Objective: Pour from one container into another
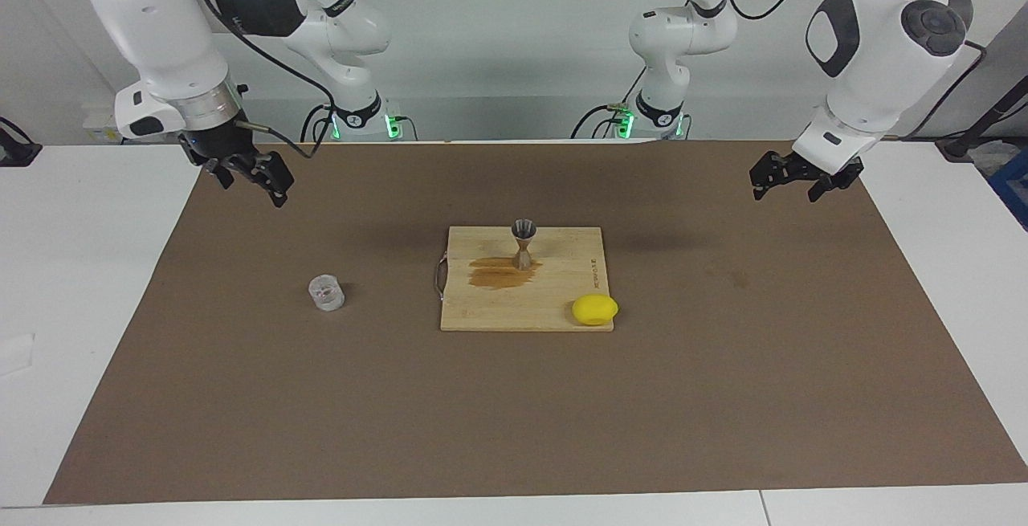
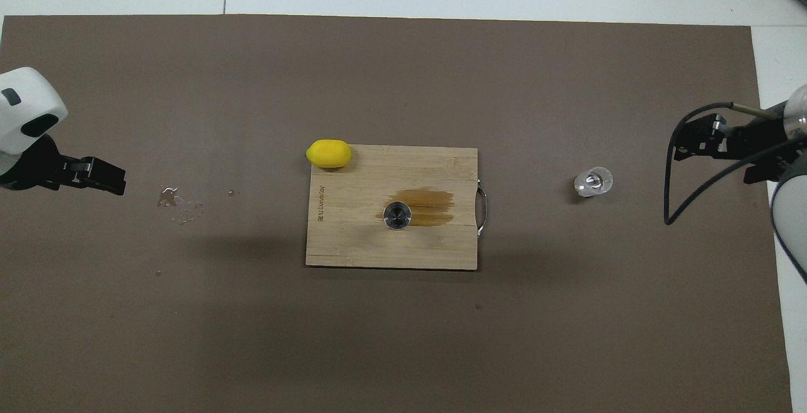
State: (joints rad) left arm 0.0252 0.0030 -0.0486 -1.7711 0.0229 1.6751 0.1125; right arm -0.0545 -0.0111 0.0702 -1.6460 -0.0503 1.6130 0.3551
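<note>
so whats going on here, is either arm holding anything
Neither arm holds anything. The glass cup stands alone on the brown mat, toward the right arm's end. The jigger stands upright on the cutting board beside a wet stain, a lemon at the board's corner. The right gripper hangs empty above the mat, jaws open; the left gripper waits open at its end.
</note>
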